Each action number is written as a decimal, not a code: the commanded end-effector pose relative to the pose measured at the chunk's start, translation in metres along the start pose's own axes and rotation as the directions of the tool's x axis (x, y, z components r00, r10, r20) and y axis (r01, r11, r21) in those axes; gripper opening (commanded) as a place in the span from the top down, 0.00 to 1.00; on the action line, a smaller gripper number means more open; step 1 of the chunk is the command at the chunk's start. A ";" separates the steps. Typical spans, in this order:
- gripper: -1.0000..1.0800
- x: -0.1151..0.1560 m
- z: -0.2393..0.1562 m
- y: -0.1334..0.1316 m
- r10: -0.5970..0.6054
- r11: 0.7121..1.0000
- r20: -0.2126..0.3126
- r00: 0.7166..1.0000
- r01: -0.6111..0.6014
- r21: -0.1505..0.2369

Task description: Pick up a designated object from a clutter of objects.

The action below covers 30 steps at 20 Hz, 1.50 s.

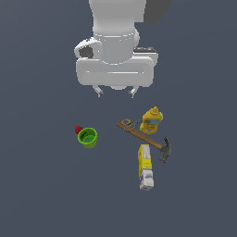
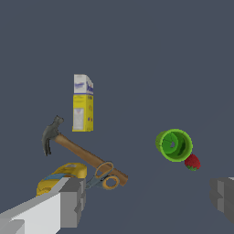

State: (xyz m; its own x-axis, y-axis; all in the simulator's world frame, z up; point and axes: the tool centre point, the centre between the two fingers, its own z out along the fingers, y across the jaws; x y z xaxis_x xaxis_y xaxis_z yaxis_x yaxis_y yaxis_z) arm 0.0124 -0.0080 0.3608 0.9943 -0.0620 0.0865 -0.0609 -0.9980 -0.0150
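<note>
the pale two-fingered gripper [image 1: 115,92] hangs spread apart and empty above the floor, probably poised to choose its approach. in the exterior view the long rectangular carton, yellow at one end and white with blue-purple print at the other [image 1: 145,167], lies flat at about five o'clock from it, at the edge of the group of items. its print is too small to read. just beside its yellow end rests the dark head of the wooden-handled hammer [image 1: 144,137].
</note>
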 end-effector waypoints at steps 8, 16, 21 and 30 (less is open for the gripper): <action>0.04 0.000 0.007 -0.013 -0.013 1.000 0.016 1.000 0.013 0.010; 0.04 0.000 0.010 -0.018 -0.018 1.000 0.022 1.000 0.018 0.014; 0.04 0.006 0.018 -0.023 -0.017 1.000 0.025 1.000 0.016 0.011; 0.04 0.034 0.057 -0.042 -0.011 1.000 0.038 0.999 0.011 -0.001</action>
State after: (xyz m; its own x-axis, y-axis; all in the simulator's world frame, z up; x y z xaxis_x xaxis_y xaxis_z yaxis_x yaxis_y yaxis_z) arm 0.0477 0.0284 0.3156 0.9974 -0.0496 0.0520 -0.0489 -0.9987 -0.0154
